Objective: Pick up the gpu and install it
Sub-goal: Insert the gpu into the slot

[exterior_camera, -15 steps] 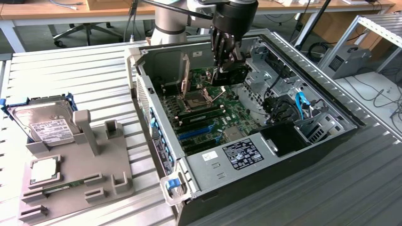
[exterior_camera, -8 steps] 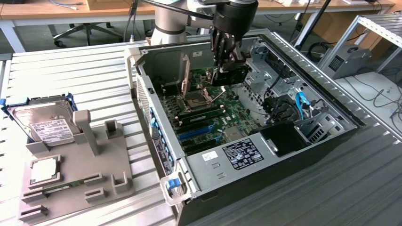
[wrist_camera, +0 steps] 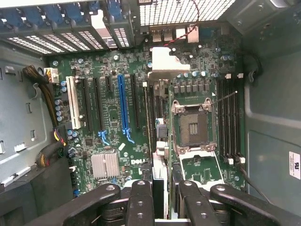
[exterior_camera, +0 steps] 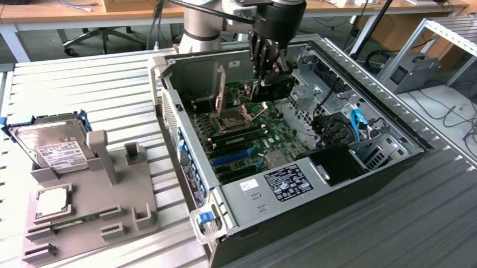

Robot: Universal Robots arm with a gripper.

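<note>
My gripper [exterior_camera: 266, 71] hangs over the open computer case [exterior_camera: 246, 206], shut on the gpu [exterior_camera: 271, 87], whose black cooler block shows just below the fingers. In the wrist view the gpu [wrist_camera: 159, 127] is seen edge-on between the two black fingers [wrist_camera: 141, 202], with its silver end bracket [wrist_camera: 164, 63] pointing toward the case's rear grille. The card stands upright above the motherboard [wrist_camera: 110, 113], between the black expansion slots and the CPU socket [wrist_camera: 194, 127]. I cannot tell whether its lower edge touches a slot.
A long blue slot [wrist_camera: 123, 106] and a white slot [wrist_camera: 73, 101] lie beside the card. Cables [exterior_camera: 335, 131] and the drive cage crowd the case's far side. On the exterior view's left, a grey fixture [exterior_camera: 97, 212] holds a silver hard drive [exterior_camera: 56, 148].
</note>
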